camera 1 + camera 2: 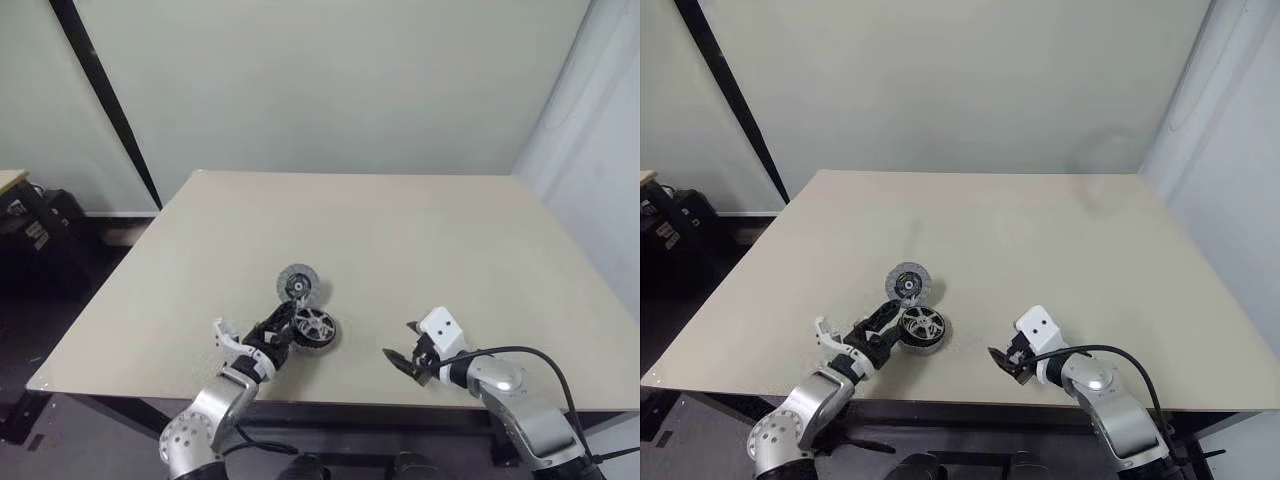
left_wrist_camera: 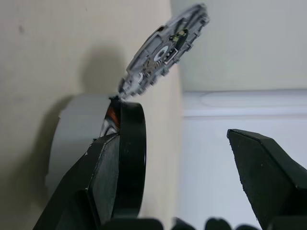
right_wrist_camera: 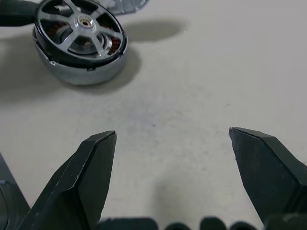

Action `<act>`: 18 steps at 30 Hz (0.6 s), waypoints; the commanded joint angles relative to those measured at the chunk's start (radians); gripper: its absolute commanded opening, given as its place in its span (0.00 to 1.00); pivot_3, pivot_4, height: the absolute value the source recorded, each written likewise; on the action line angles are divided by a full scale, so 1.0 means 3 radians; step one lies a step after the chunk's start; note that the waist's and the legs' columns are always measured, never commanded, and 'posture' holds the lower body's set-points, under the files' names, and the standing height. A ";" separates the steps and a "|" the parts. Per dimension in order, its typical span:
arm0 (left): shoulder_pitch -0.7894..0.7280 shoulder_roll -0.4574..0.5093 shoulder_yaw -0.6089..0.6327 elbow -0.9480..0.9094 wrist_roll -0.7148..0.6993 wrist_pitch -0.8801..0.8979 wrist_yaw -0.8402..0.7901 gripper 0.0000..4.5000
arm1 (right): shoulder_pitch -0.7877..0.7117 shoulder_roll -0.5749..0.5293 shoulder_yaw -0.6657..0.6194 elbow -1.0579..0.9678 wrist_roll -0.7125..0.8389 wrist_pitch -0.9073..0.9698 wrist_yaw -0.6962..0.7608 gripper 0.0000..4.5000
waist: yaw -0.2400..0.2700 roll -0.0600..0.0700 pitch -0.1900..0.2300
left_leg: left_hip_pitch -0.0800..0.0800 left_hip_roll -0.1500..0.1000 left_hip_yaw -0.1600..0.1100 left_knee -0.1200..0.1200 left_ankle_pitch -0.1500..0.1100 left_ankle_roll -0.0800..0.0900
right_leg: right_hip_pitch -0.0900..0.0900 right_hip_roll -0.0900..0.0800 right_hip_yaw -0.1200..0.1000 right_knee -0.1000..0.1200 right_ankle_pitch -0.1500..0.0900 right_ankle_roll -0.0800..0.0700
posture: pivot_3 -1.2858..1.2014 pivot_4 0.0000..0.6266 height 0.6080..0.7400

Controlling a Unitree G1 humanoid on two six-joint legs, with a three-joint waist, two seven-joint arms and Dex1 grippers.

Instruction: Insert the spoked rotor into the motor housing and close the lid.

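The motor housing [image 3: 79, 72] sits near the table's front edge, and the spoked rotor [image 3: 81, 28] lies seated inside its dark rim, copper windings showing between the spokes. The lid [image 1: 297, 284], a grey disc with a dark centre, stands tilted just behind the housing [image 1: 314, 328], its lower edge at the rim. My left gripper [image 1: 284, 326] is open. One of its fingers [image 2: 108, 177] rests against the housing's black rim [image 2: 132, 153], and the other finger stands well apart. My right gripper [image 3: 172, 139] hovers open over bare table to the right of the housing, with nothing between its fingers.
The beige table [image 1: 420, 230] stretches far back and to both sides. Its front edge runs just under both grippers. A black slanted pole [image 1: 105, 100] and dark equipment [image 1: 35, 225] stand off the table's left side. A pale wall rises behind.
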 commanded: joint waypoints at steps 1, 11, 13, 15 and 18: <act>0.0055 0.0077 0.0073 -0.0066 -0.0373 -0.0023 -0.0163 0.83 | -0.0045 -0.0037 -0.0006 -0.0038 -0.0041 -0.0084 0.0021 0.91 | -0.0005 0.0000 0.0000 | 0.0000 0.0000 0.0000 0.0001 0.0000 0.0000 | 0.0000 0.0000 0.0000 0.0000 0.0000 0.0000 | 0.52 0.00 1.00; 0.0351 0.0202 -0.0213 -0.0239 -0.0075 -0.0196 -0.0614 0.83 | -0.0035 -0.0050 0.0022 -0.0019 -0.0053 -0.0082 0.0049 0.91 | 0.0000 0.0000 0.0000 | -0.0003 0.0000 0.0002 0.0010 -0.0001 -0.0001 | 0.0002 0.0000 0.0000 0.0000 0.0000 -0.0001 | 0.52 0.00 1.00; 0.0332 0.0210 -0.0307 -0.0236 -0.0190 -0.0104 -0.0435 0.83 | -0.0028 -0.0056 0.0029 -0.0019 -0.0058 -0.0080 0.0058 0.91 | 0.0005 0.0001 0.0000 | -0.0003 -0.0001 0.0002 0.0011 -0.0001 -0.0001 | 0.0003 -0.0001 0.0000 0.0000 0.0000 -0.0001 | 0.52 0.00 1.00; 0.0275 0.0205 -0.0380 -0.0224 -0.0111 -0.0132 -0.0119 0.83 | -0.0024 -0.0063 0.0032 -0.0016 -0.0066 -0.0080 0.0065 0.91 | 0.0025 0.0002 -0.0001 | -0.0003 -0.0002 0.0002 0.0015 -0.0001 -0.0001 | 0.0005 -0.0001 0.0000 0.0000 0.0000 -0.0001 | 0.52 0.00 1.00; 0.0140 0.0088 -0.0347 -0.0359 0.0147 -0.0516 0.0063 0.83 | -0.0016 -0.0072 0.0034 -0.0012 -0.0076 -0.0077 0.0073 0.91 | 0.0060 0.0003 -0.0001 | -0.0002 -0.0002 0.0000 0.0020 -0.0004 -0.0006 | 0.0009 -0.0001 0.0000 0.0000 0.0000 -0.0001 | 0.52 0.00 1.00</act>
